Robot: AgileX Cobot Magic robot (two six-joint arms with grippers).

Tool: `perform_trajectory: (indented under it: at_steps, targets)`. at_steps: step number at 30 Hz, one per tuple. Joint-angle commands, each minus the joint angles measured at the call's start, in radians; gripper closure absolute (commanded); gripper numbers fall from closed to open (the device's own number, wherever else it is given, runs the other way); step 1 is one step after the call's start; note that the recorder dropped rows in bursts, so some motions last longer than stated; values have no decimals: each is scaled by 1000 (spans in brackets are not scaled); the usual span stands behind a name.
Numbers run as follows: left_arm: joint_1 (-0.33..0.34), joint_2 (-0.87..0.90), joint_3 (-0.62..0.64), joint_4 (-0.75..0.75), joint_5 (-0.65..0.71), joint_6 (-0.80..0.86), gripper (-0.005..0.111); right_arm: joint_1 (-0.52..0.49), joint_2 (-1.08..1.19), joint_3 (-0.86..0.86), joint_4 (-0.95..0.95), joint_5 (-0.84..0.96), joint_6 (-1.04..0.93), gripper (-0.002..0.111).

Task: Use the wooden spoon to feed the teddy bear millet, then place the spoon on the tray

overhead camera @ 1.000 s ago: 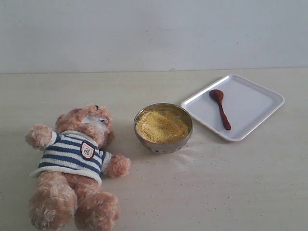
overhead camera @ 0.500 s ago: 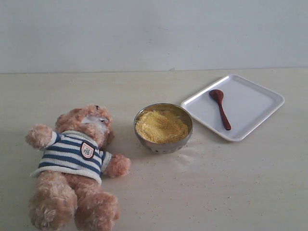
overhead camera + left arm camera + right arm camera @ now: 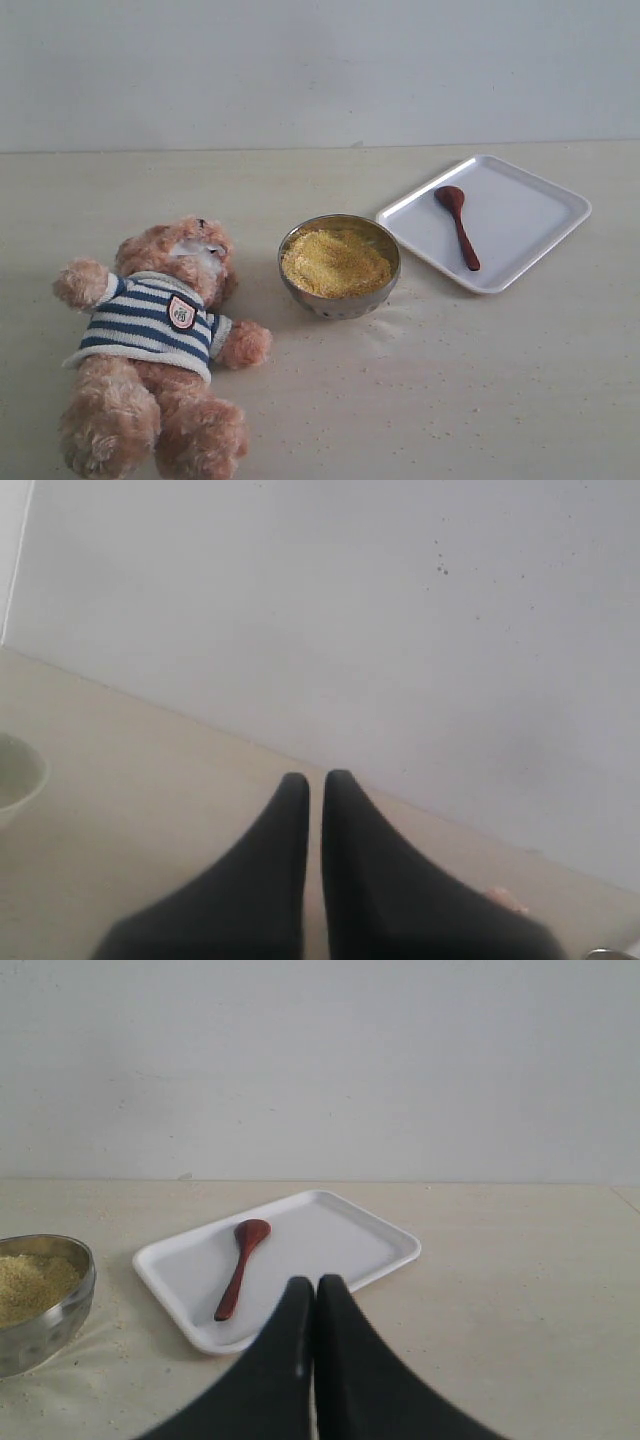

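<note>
Nothing has moved since the earlier frames; every item sits where it was.

Exterior view: steel bowl (image 3: 340,298) stands mid-worktop (image 3: 450,400), heaped with yellow millet (image 3: 335,262). Teddy bear (image 3: 150,340) lies on its back left of the steel bowl, well apart from it. Its head is toward the wall (image 3: 320,70), and its nearer paw is the part closest to the bowl. White tray (image 3: 530,215) lies flat to the right of the steel bowl and a little behind it, one corner just beside the bowl's rim. Wooden spoon (image 3: 458,228) lies flat on the tray, on the half nearer the steel bowl. Its oval end is farther back than the bowl and its handle tip is about level with it. Loose grains are scattered on the worktop around the steel bowl.

Left wrist view: left tool (image 3: 315,780) is clenched, black fingers (image 3: 290,820) a hairline apart, gripping nothing. Bare worktop and wall lie beyond it. A pale rounded edge shows at the picture border; cannot tell what it is.

Right wrist view: right tool (image 3: 314,1282) is clenched, tips pressed together, gripping nothing. Tray (image 3: 340,1230) lies just beyond the tips, with the wooden spoon (image 3: 240,1265) on it toward the steel bowl (image 3: 60,1310). Part of the millet (image 3: 30,1280) shows inside that bowl.
</note>
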Motion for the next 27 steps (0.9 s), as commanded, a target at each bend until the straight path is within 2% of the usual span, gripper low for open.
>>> perform_trajectory:
  at_steps: [1,13,21,27]
  targets:
    - [0,-2,22,43,-61,-72,102,-6,-4,0,-2,-8,0,108]
    - [0,-2,22,190,-79,-72,102,-6,-4,0,-2,-8,0,108]
    - [0,-2,22,155,-79,63,102,-6,-4,0,-2,-8,0,108]
    - [0,-2,22,144,-79,70,102,-6,-4,0,-2,-8,0,108]
